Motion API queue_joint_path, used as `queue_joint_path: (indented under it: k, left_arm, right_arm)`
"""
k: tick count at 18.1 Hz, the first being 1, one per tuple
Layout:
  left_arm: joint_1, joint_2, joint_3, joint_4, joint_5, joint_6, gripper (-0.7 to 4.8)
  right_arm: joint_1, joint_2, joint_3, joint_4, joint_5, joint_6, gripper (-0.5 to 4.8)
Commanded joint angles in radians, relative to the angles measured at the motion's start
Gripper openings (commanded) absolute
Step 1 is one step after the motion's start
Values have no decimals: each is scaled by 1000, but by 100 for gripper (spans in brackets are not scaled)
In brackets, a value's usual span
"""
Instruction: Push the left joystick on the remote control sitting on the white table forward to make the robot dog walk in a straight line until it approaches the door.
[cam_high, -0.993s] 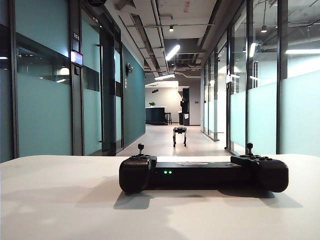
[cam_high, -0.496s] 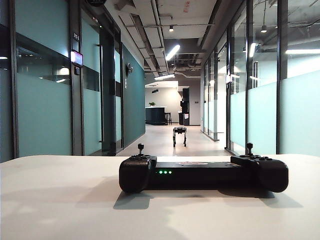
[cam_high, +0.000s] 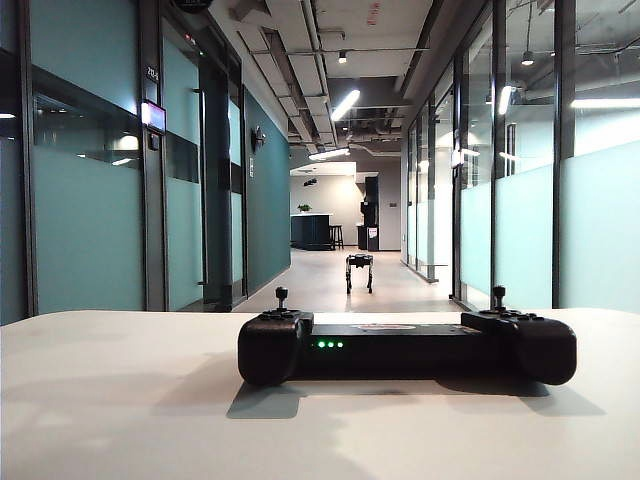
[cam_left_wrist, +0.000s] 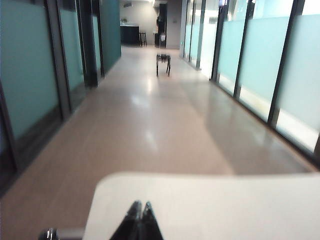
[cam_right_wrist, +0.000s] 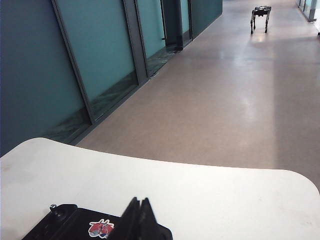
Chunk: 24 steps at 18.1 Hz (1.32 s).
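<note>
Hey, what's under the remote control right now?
The remote control sits flat on the white table, casting a dark shadow in front. The surface directly beneath it is covered. No gripper touches it: the shut left gripper and shut right gripper show only in their wrist views.

white table (cam_high: 120, 400), remote control (cam_high: 405, 348) on it

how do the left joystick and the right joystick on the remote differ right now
In the exterior view the left joystick rises from the remote control's left handle, the right joystick from the right handle. The left joystick shows against the teal wall and floor, the right joystick against the frosted glass panel. Shared: both are small black stems with round caps, both upright, neither touched by a pincer; neither pincer shows in this view.
</note>
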<state>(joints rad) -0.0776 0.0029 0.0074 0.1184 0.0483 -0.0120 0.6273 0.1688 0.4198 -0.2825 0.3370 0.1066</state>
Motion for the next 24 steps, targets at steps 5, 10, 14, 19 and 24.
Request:
queue_joint_path:
  k: [5, 10, 14, 19, 24]
  left_arm:
    - [0, 1, 0, -92, -78, 16, -6]
    - [0, 1, 0, -78, -70, 42, -6]
    - [0, 1, 0, -79, -71, 39, -5]
    - [0, 1, 0, -80, -71, 39, -5]
    - [0, 1, 0, -80, -71, 39, -5]
  right_arm:
    - [0, 0, 6, 17, 1, -3, -1]
    - [0, 0, 6, 17, 1, -3, -1]
    - [0, 0, 6, 17, 1, -3, -1]
    - [0, 0, 6, 17, 1, -3, -1]
    - [0, 0, 6, 17, 1, -3, -1]
